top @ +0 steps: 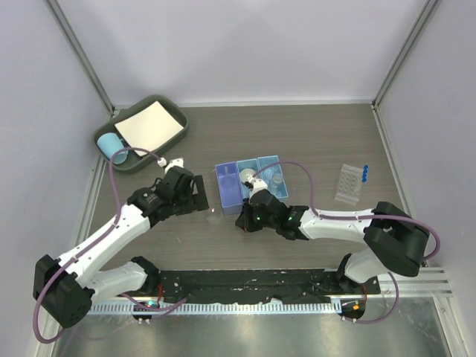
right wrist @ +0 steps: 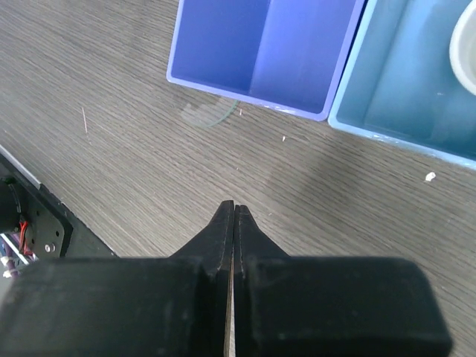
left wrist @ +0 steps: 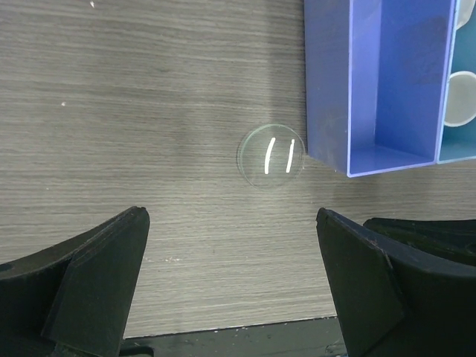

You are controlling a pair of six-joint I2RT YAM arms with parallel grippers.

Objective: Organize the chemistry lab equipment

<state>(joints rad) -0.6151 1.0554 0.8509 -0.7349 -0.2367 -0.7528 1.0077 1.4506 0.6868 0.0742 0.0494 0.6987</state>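
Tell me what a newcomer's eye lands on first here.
The blue divided box in the middle of the table draws the eye first. By its near left corner a clear round dish lies flat, framed by the open left gripper; the right gripper hangs shut nearby. At the right sits a clear rack with blue-capped tubes.

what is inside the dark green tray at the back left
A white sheet covers most of the green tray, with a light-blue cup beside it at the near-left end. Anything beneath the sheet is hidden.
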